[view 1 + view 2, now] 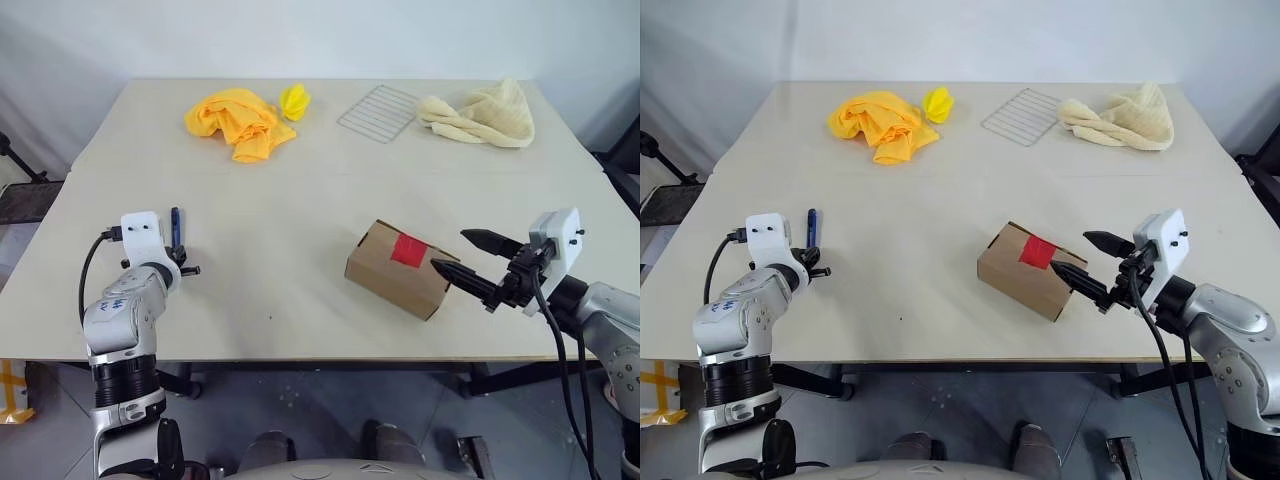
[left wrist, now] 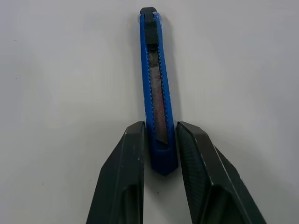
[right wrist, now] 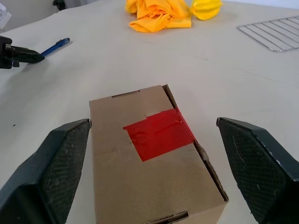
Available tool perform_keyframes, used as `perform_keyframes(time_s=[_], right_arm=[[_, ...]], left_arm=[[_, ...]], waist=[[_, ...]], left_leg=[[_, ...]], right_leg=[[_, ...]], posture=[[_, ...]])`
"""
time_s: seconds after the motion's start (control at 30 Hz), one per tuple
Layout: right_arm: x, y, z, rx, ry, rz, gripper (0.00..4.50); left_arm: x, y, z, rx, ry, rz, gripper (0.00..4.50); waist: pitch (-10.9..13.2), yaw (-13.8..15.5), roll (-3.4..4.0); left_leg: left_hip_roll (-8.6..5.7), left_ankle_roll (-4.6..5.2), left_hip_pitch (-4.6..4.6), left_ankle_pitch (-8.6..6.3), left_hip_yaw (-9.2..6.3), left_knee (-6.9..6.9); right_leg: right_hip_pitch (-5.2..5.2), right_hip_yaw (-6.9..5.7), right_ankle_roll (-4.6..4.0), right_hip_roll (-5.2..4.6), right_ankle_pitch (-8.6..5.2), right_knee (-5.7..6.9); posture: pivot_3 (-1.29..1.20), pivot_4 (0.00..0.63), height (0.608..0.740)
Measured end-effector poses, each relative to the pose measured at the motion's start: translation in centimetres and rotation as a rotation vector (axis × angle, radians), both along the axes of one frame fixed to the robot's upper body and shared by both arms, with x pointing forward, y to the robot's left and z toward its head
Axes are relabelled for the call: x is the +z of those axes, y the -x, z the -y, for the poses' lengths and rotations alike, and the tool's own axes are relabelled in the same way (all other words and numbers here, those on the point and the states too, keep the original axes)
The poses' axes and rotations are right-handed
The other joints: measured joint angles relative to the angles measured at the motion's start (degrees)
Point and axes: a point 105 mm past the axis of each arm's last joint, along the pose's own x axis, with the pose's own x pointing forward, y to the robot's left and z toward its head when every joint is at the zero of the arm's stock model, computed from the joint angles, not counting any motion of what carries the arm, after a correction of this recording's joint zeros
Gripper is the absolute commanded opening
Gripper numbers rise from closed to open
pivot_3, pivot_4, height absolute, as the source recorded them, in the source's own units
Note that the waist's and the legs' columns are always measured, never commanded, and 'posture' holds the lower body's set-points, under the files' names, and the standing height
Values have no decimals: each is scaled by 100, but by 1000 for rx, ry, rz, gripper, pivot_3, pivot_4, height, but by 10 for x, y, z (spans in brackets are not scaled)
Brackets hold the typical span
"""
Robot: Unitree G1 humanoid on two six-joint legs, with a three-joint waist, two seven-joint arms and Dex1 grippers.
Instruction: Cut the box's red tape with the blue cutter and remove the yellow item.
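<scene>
The blue cutter [image 2: 156, 93] lies flat on the table at the left, and my left gripper [image 2: 161, 128] is shut on its near end, one black finger against each side. The box [image 1: 395, 275], a small brown carton, lies right of centre with its flaps closed and the red tape [image 1: 408, 250] across its top seam. My right gripper [image 1: 468, 257] stands open just right of the box, its fingers [image 3: 60, 154] spread narrower than the carton and apart from it. The yellow item is hidden.
Along the table's [image 1: 300, 200] far edge lie an orange cloth [image 1: 240, 122], a small yellow crumpled piece [image 1: 294, 100], a wire rack [image 1: 378, 112] and a cream towel [image 1: 485, 115]. Bare tabletop separates the cutter and the box.
</scene>
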Motion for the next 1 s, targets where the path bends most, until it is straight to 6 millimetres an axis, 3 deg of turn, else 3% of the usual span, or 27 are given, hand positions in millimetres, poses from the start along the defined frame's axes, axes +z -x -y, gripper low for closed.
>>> perform_keyframes(time_s=[0.23,0.37,0.67,0.8,1.0], right_arm=[[-1,-1,0,0,0,-6,4500],[-2,0,0,4,0,-8,4500],[-7,-2,-1,5,-3,-29,4500],[-7,-2,-1,7,-5,-29,4500],[-4,13,-9,98,73,-48,4500]], left_arm=[[0,0,-3,-19,-32,-18,1158],[0,0,-2,-22,-37,-21,441],[1,1,-6,-73,-78,-46,440],[1,7,6,-308,-217,-81,440],[-5,41,45,-758,-295,-62,440]], waist=[[-1,-2,1],[-1,-2,1],[-1,-17,1],[-1,-18,2],[-2,12,5]], left_leg=[[0,0,7,0,6,0],[0,-1,14,0,14,0],[1,-1,31,-1,36,-4],[1,-4,33,-4,50,-8],[6,-1,28,-15,51,-8]], right_leg=[[0,7,0,0,0,7],[0,15,0,0,0,10],[0,34,0,0,0,19],[-8,45,0,1,0,17],[-11,48,-2,2,-1,9]], posture=[[0,150,740],[0,150,740],[0,150,740],[0,150,740],[0,150,740]])
